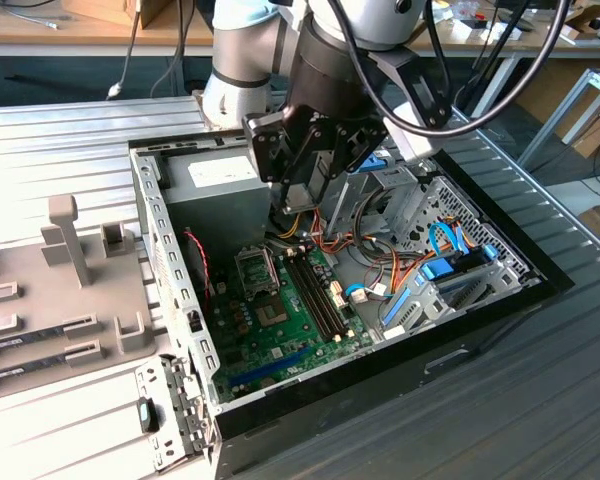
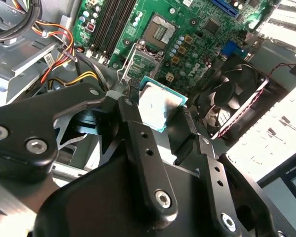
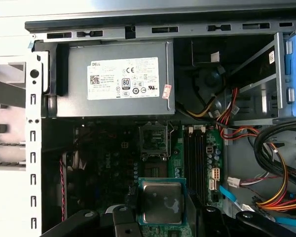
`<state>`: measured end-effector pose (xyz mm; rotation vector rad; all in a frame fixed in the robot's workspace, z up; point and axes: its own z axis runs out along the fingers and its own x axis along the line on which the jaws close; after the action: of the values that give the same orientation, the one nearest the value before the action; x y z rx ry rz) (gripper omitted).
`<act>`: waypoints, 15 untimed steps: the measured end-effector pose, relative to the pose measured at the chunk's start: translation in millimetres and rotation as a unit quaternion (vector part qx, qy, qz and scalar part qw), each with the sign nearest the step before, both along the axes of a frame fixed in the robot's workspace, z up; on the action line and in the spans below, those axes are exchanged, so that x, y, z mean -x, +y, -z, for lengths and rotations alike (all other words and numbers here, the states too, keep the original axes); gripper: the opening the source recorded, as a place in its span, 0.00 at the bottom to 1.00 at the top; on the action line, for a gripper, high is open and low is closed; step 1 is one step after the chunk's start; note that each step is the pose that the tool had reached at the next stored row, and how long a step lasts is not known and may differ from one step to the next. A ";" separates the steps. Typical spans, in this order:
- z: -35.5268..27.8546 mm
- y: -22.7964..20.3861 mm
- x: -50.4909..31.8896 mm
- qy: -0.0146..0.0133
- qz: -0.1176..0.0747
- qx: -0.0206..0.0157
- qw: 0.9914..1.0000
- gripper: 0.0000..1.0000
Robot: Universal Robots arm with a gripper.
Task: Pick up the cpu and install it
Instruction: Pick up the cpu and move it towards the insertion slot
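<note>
— What lies to the exterior view's left of the pincer (image 1: 298,195)?
— A grey holder tray (image 1: 40,290), well apart from it and outside the open computer case (image 1: 155,230). The grey power supply (image 1: 215,185) sits just beside the pincer on that side.
— And the pincer itself?
— It hangs over the case. Its fingers (image 2: 135,123) are clamped on the cpu (image 2: 160,104), held flat between them above the motherboard (image 1: 290,330). The open socket (image 3: 153,140) lies below, apart from the chip.
— And to its right in the exterior view?
— Coloured cables (image 1: 365,265), then a metal drive cage (image 1: 420,210).
</note>
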<state>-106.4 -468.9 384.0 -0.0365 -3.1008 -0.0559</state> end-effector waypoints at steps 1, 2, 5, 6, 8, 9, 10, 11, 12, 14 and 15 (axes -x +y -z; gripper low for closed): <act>0.3 0.0 0.0 0.000 0.000 0.000 1.000 0.47; 0.8 -0.1 0.0 0.000 0.000 0.000 1.000 0.47; 2.1 -0.3 0.0 0.000 0.000 0.000 1.000 0.47; 2.5 -0.3 0.0 0.000 0.000 0.000 1.000 0.47; 3.5 -0.4 0.0 0.000 0.000 0.000 1.000 0.47; 3.8 -0.5 0.0 0.000 0.000 0.000 1.000 0.47; 4.1 -0.5 0.0 0.000 0.000 0.000 1.000 0.47; 4.7 -0.6 0.0 0.000 0.000 0.000 1.000 0.47; 5.2 -0.7 0.0 0.000 0.000 0.000 1.000 0.47; 6.3 -0.8 0.0 0.000 0.000 0.000 1.000 0.47; 6.6 -0.8 0.0 0.000 0.000 0.000 1.000 0.47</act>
<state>-106.4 -469.8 377.5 -0.0365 -3.1007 -0.0559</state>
